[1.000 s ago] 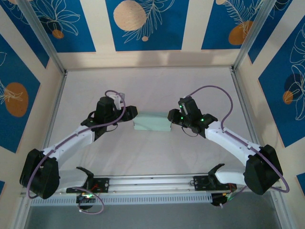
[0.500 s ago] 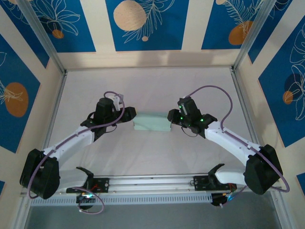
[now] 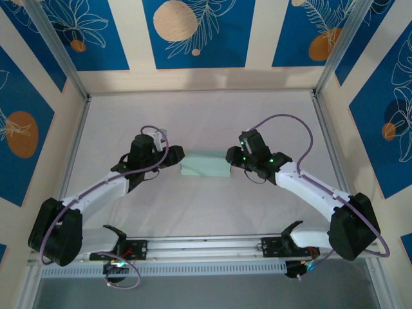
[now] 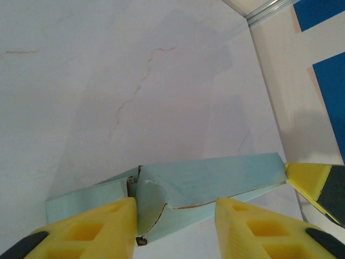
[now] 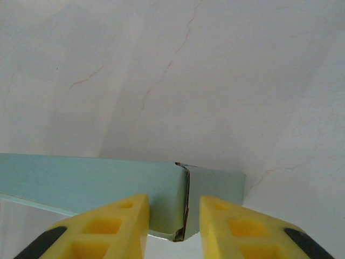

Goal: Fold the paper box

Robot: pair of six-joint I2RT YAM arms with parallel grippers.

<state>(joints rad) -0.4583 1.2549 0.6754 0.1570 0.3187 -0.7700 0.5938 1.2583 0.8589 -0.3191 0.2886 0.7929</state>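
Observation:
The paper box (image 3: 206, 164) is a pale green flat rectangular box lying mid-table between both arms. My left gripper (image 3: 176, 156) is at its left end. In the left wrist view the jaws stand open around that end (image 4: 178, 189); the left finger (image 4: 97, 229) touches a curved end flap (image 4: 148, 208) that stands ajar, while the right finger (image 4: 259, 226) is clear of the card. My right gripper (image 3: 230, 157) is at the right end. Its yellow fingers (image 5: 113, 226) straddle the box's corner seam (image 5: 186, 199), part open.
The white table top (image 3: 206, 116) stretches behind the box to the back wall. Side walls and aluminium posts (image 3: 328, 129) border it. A rail (image 3: 206, 246) with the arm bases runs along the near edge. The right gripper's yellow finger (image 4: 318, 186) shows at the box's far end.
My left gripper has stayed roughly in place and its jaws have narrowed slightly. The right arm and the box have stayed put.

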